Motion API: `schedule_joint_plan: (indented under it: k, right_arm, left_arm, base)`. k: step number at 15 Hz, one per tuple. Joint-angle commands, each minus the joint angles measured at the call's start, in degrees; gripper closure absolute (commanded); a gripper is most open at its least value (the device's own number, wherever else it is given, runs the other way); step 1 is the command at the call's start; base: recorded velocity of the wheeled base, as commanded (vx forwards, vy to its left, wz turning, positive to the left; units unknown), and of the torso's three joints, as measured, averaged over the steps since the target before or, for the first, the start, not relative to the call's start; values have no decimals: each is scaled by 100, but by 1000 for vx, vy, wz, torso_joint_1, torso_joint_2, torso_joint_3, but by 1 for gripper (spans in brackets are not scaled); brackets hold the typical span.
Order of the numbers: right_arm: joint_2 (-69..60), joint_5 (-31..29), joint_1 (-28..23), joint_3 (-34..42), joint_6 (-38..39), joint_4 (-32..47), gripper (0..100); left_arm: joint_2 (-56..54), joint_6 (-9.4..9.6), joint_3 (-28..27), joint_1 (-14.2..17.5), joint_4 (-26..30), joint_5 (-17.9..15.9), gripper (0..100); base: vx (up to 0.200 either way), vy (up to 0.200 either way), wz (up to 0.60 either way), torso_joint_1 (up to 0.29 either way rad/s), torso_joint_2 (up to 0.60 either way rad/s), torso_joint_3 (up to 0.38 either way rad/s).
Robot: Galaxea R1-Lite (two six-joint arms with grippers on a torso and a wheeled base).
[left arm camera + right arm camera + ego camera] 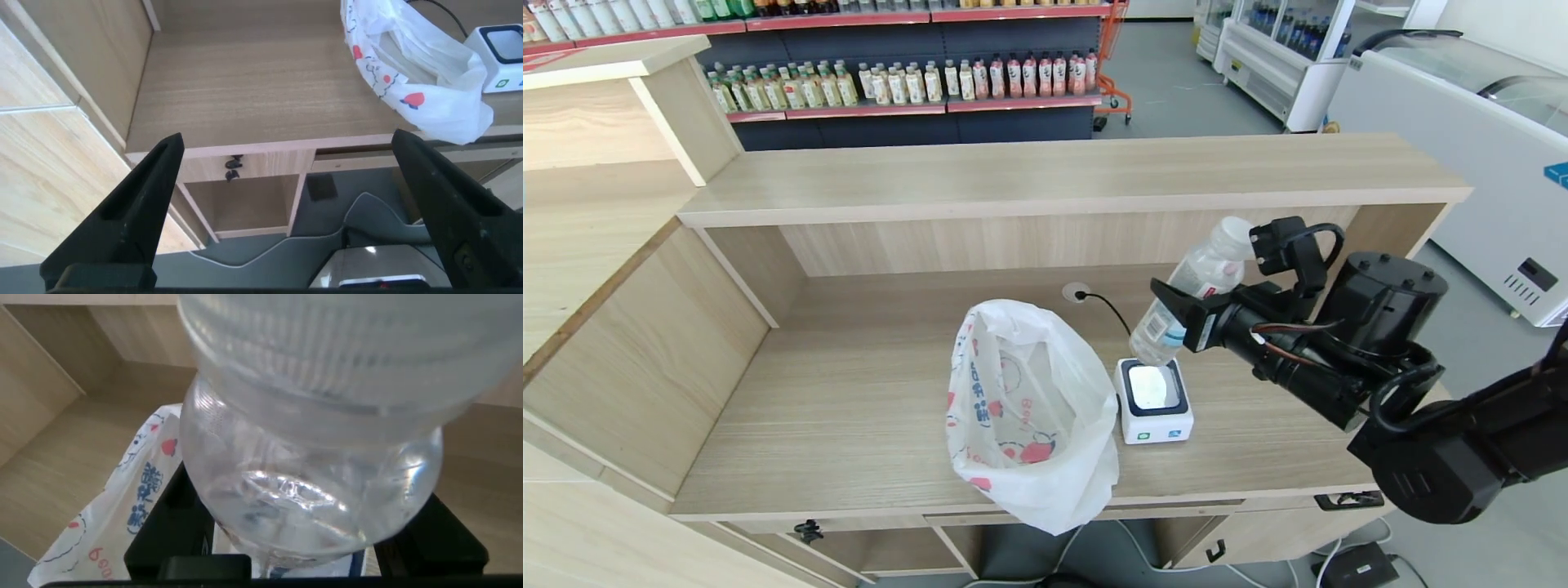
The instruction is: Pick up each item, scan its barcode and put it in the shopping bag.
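A clear plastic bottle [1188,290] with a white cap and a pale label is tilted, its base just above the white barcode scanner [1152,398] on the counter. My right gripper [1196,314] is shut on the bottle's middle; up close the bottle [310,449] hides most of the black fingers. The white shopping bag [1021,408] with red and blue print stands open to the left of the scanner and hangs over the counter's front edge. My left gripper [286,212] is open, high in front of the counter's left part, with the bag [417,73] and scanner [500,53] farther off.
The wooden counter [849,408] has a raised back ledge [1062,175] and a side wall on the left. A black cable [1107,306] runs from a hole in the counter to the scanner. Shelves of drinks and freezers stand behind.
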Motion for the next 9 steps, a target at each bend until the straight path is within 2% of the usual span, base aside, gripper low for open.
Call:
schedule_joint_plan:
  k: [1, 5, 9]
  right_arm:
    - [307, 12, 146, -141, 39, -12, 100]
    - [773, 21, 251, -150, 188, -100, 100]
    - [1265, 21, 304, -378, 215, -267, 100]
  left_arm:
    - [-2, 6, 0, 0, 2, 0, 0]
    - [-2, -12, 0, 0, 2, 0, 0]
    - [-2, -12, 0, 0, 2, 0, 0]
  base:
    - [0, 200, 0, 7, 2, 2]
    - [0, 200, 0, 2, 2, 2]
    - [0, 0, 0, 0, 0, 0]
